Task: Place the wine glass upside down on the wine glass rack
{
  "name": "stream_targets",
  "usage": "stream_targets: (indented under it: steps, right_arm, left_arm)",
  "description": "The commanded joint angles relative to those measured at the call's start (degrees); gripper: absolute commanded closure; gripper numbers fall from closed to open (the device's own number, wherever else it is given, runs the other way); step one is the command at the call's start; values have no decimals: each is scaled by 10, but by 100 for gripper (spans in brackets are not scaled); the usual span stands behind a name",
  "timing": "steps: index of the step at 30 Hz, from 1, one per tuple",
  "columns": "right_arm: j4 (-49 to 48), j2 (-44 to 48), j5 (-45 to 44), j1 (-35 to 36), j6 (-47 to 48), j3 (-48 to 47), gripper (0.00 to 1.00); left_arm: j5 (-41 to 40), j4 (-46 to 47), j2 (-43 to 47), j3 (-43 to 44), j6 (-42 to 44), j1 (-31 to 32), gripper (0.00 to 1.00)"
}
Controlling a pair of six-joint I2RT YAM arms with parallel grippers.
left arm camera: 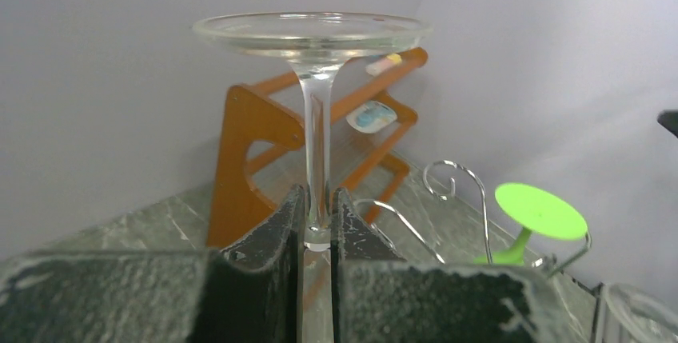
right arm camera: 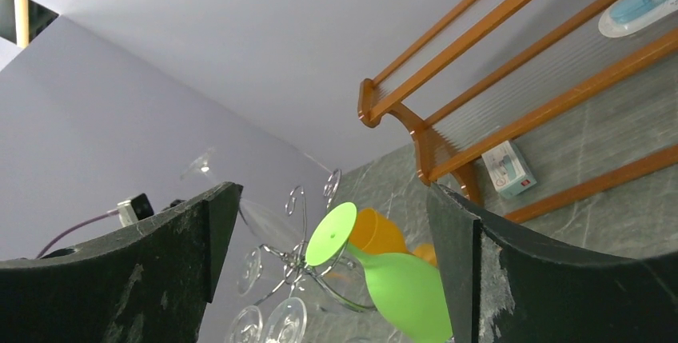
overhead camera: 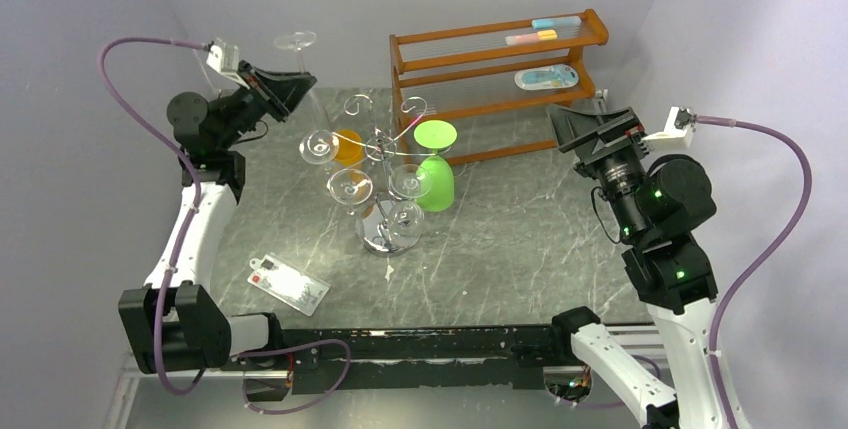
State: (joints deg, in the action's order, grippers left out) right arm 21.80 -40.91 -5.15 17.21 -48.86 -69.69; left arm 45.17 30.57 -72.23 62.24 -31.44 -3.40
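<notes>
Clear wine glass (left arm camera: 317, 119) upended in the left gripper (left arm camera: 317, 227) — foot up, stem pinched.
Fingers (left arm camera: 276, 231) closed tight on the stem; the glass hangs above the bench's (overhead camera: 520, 239) far-left part, beside the chrome wine glass rack (overhead camera: 375, 236) mid-bench, where a green glass (overhead camera: 436, 181) hangs. Right gripper (right arm camera: 330, 191) gapes wide — holding nothing.

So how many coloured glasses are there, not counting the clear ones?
2. A green glass hangs foot-up on the right side of the rack. An orange glass is at the rack's left side, partly covered. More may be hidden.
</notes>
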Motion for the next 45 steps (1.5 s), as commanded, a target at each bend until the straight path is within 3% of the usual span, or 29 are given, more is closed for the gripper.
stream_targets:
  steps: [1,12,22,28,37,45]
  right_arm:
    - [7,6,8,-2,-2,8,10]
    - [1,7,17,-1,-1,8,10]
    - [1,10,15,-1,8,4,11]
    - [4,14,11,-1,14,1,11]
    - [4,17,10,-2,15,2,11]
    - [6,20,12,-1,17,-2,11]
  left_arm:
    - [69,206,-2,-47,-67,-3,95]
    - [139,432,-36,-143,-154,-3,95]
    - [173,743,-158,-140,-375,-3,95]
    - [183,705,-164,-126,-351,-1,95]
    - [176,483,-69,-139,-157,9,95]
    - [205,459,-69,-120,-106,12,95]
